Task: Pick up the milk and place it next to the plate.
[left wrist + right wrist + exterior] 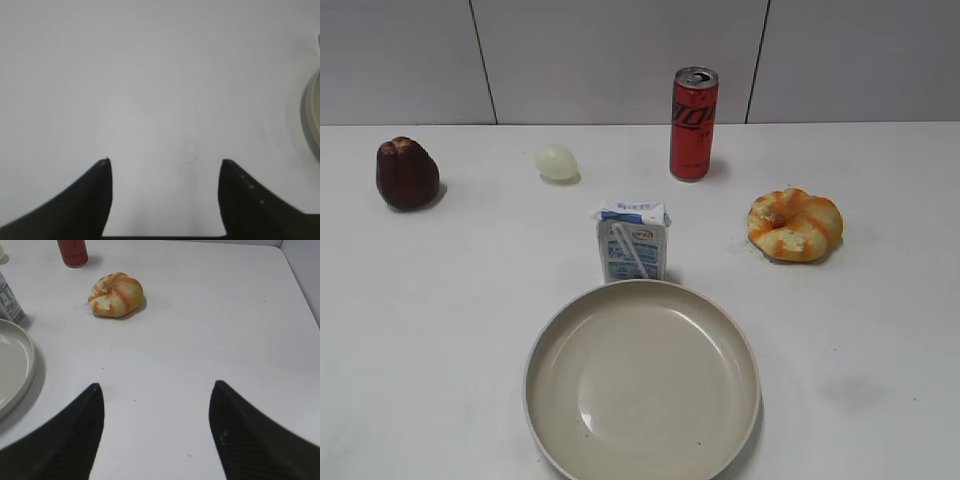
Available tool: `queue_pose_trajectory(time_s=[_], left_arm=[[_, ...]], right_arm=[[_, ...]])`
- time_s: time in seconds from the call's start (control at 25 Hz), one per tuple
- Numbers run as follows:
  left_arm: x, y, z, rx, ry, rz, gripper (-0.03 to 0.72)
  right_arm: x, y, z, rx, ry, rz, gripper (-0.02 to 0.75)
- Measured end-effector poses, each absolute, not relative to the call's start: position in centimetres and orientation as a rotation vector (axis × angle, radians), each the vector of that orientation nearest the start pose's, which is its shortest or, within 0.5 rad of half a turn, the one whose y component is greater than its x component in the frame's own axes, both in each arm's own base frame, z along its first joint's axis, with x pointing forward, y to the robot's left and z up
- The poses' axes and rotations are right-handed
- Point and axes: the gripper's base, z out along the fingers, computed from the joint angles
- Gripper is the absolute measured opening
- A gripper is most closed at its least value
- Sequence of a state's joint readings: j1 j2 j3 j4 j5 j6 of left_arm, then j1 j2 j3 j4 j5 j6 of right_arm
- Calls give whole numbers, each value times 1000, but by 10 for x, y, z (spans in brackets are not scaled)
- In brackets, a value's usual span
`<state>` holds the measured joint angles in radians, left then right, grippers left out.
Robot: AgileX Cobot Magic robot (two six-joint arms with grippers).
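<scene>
The left gripper (165, 162) hangs over bare white table (150, 75) with its dark fingers (97, 195) spread wide and holding nothing; the right gripper (156, 386) is equally wide and empty, near the orange-streaked bread roll (116, 295). The small white and blue milk carton (633, 241) with its white straw stands upright just behind the large round cream-beige plate (548, 345), at its far rim, with the tall red can (694, 123) further back.
</scene>
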<state>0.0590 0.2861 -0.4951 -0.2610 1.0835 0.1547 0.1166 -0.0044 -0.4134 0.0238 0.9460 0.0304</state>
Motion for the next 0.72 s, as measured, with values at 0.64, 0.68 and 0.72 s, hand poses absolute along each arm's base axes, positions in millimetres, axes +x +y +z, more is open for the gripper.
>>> queue_pose_trajectory(time_s=[0.64,0.68,0.72], left_arm=[[-3,-20,276,254,2075,-268,490],[-5,-20,276,255,2060,-262,490],[-6,-20,276,255,2052,-259,490]], right_arm=[[8,3,262,-85,2012,122,500],[8,3,262,-85,2012,122,500],[8,3,262,-85,2012,122,500]])
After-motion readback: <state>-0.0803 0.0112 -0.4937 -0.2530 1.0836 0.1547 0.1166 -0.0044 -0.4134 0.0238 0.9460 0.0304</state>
